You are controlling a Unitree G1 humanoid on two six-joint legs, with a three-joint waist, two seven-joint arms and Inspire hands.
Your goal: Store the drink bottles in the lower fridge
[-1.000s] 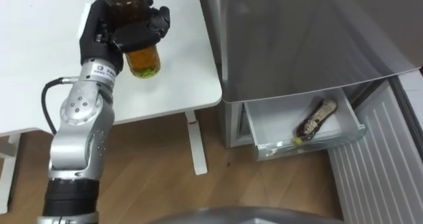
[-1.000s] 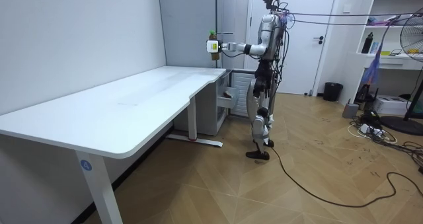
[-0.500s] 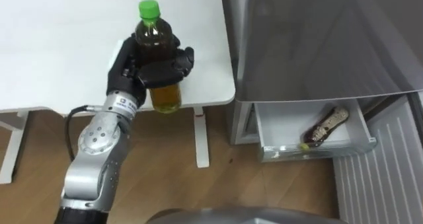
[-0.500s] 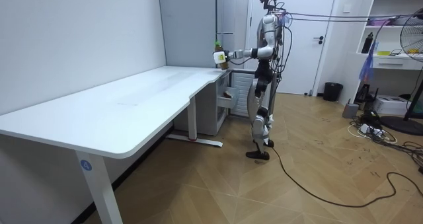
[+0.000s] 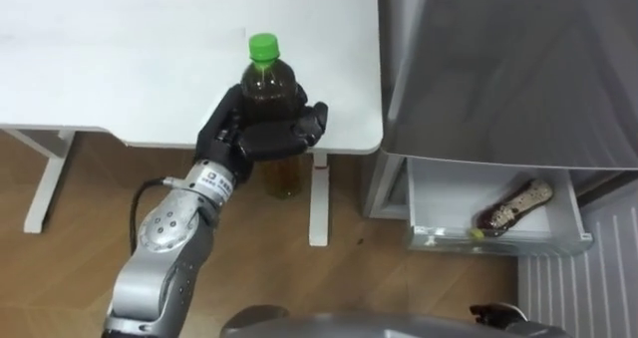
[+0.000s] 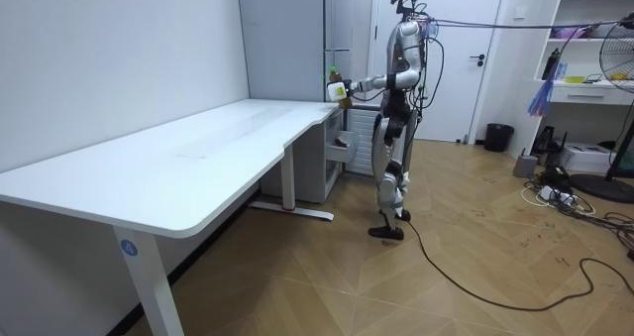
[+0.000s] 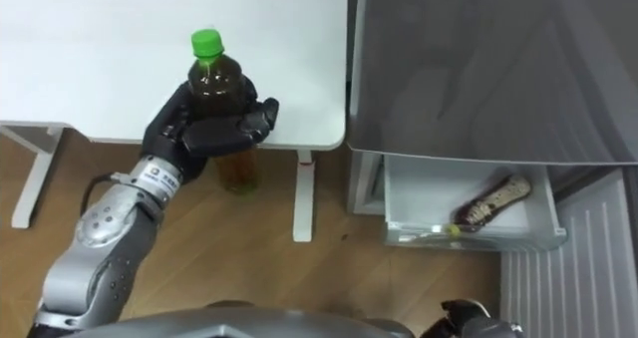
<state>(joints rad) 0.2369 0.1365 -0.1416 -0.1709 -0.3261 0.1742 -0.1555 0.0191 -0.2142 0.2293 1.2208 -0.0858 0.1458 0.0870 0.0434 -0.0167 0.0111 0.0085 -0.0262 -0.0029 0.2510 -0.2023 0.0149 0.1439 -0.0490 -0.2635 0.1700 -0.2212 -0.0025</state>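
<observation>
My left hand [image 5: 261, 137] is shut on a bottle [image 5: 269, 83] of brown drink with a green cap, held upright in the air over the desk's front edge. To its right, the grey fridge [image 5: 518, 69] has its low drawer [image 5: 493, 240] pulled out. Another bottle [image 5: 513, 205] lies on its side in that drawer. My right hand [image 5: 495, 313] shows as a dark shape at the bottom edge. In the room view I stand before the fridge at the desk's end, with the held bottle [image 6: 337, 83] out in front of my chest.
The white desk [image 5: 150, 59] spreads to the left, and one of its legs [image 5: 319, 203] stands between the held bottle and the fridge. Wooden floor lies below. A ribbed white panel [image 5: 588, 288] stands right of the drawer.
My left hand has drawn the bottle back from over the desk towards my body and the fridge. The eye view has shifted, so the drawer sits lower and further right.
</observation>
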